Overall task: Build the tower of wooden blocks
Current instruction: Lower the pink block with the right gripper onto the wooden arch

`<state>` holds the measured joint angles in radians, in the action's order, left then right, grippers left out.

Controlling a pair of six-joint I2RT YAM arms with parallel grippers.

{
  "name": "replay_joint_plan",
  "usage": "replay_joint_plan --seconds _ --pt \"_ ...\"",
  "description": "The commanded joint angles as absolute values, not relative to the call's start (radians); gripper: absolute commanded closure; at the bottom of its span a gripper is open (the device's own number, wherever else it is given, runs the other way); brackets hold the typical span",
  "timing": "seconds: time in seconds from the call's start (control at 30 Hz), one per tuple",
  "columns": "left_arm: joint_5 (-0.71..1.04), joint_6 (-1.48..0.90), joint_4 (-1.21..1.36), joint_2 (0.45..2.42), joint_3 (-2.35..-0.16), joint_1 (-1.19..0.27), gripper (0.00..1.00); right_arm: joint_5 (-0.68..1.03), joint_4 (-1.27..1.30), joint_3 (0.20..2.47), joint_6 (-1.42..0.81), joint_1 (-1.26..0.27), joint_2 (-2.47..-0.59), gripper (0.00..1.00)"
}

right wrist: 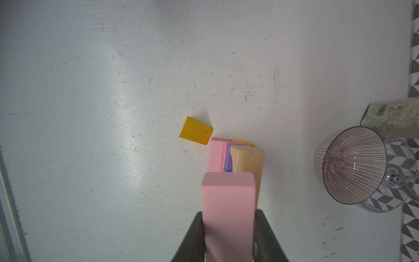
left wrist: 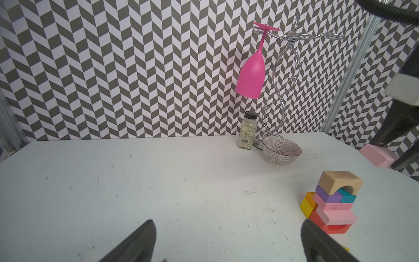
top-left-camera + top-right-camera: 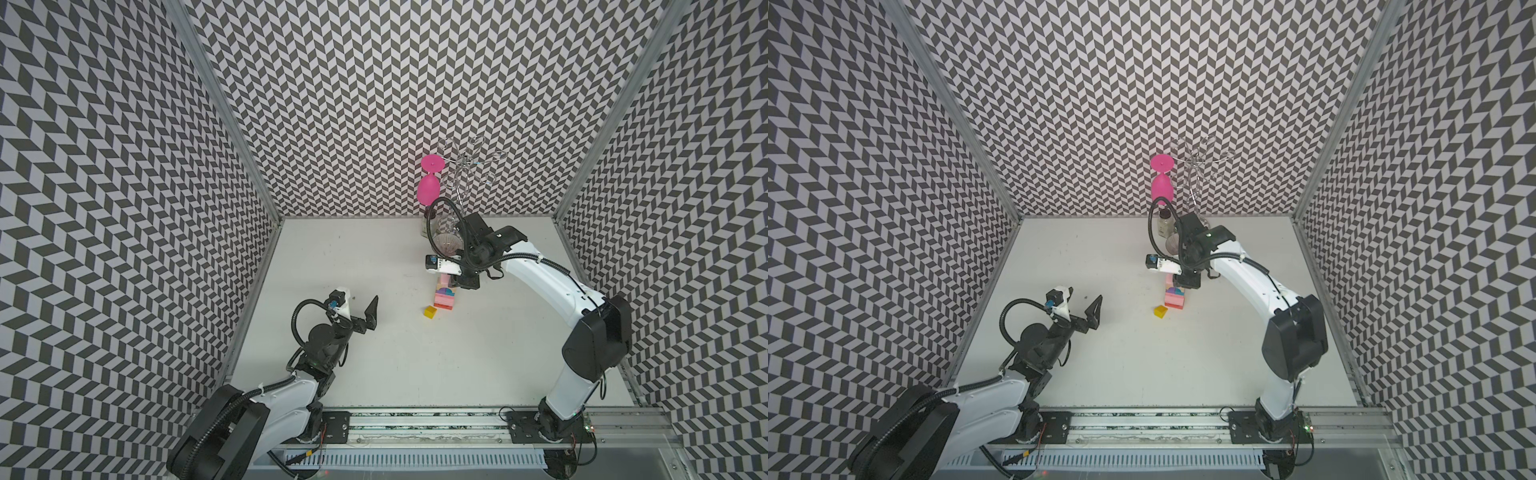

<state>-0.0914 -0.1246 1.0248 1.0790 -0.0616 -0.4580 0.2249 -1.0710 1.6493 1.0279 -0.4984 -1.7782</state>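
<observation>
Right gripper point(image 1: 229, 217) is clamped narrow on a pink block point(image 1: 227, 202). It grips the two flat long sides near one end, w/ most of the block sticking out past the fingers. The block hangs just above the tower point(image 2: 333, 204), which stands on the table point(image 3: 374, 374) right of centre in both top views, near the bowl point(image 2: 282, 150).

Tower top is a plain wood arch point(image 1: 248, 163). Under it are purple + teal pieces, two pink slabs and a red arch at the base, w/ an orange-yellow piece low at one side. A loose yellow block point(image 3: 431, 311) lies just beside the base; can't tell if it touches. Left gripper point(image 2: 227, 221) is spread wide, empty, well apart from the tower.

Handling, as a judgement:
- **Blocks:** light, stiff, smooth paint, so prob. a bit slippery. No crush risk, and flat faces are the right place to hold.
- **Stack:** layers sit offset, so it's tippy as a whole and a sideways nudge could topple it.
- **Placing:** best set flat + centred on the arch, then release w/o dragging.
</observation>
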Motion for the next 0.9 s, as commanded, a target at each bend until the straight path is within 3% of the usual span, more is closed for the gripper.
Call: replay_joint_plan --seconds 0.0,0.2,0.87 --pt "-0.080 -0.120 1.063 1.083 -0.054 -0.461 0.00 0.269 -1.070 1.703 1.027 -0.487 -1.809 1.00" --pt "-0.081 -0.118 1.063 1.083 -0.054 -0.462 0.00 0.325 -1.069 1.714 1.000 -0.471 -1.825 1.00" --pt "-0.081 -0.117 1.063 1.089 -0.057 -0.465 0.00 0.262 -1.082 1.723 0.951 -0.463 -1.882 1.00"
